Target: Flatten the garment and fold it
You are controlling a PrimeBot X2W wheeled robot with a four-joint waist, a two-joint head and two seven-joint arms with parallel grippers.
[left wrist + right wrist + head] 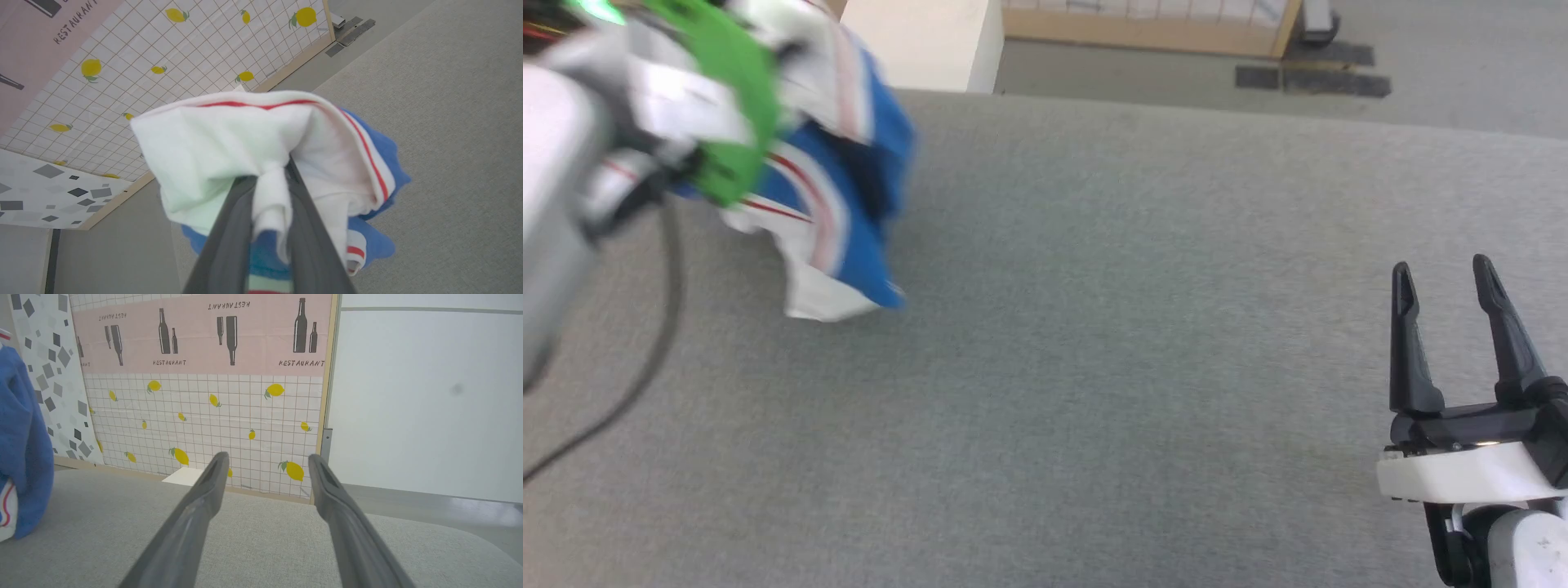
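The garment (849, 204) hangs bunched at the upper left of the head view, blue with white and red-striped trim, its lowest fold near the grey table (1111, 367). My left gripper (269, 173) is shut on a pinch of the garment's white cloth (229, 139), with blue fabric drooping beneath. My left wrist with its green ring (727, 122) covers the fingers in the head view. My right gripper (1441, 268) stands open and holds nothing at the lower right, far from the cloth. Between its fingers (268, 458) is bare air, and a blue edge of the garment (20, 437) shows at far left.
A dark cable (645, 359) trails over the table at the left. A pale box (923, 41) stands beyond the table's far edge. Patterned wall panels with lemons (204, 416) and a white panel (429, 396) rise behind the table.
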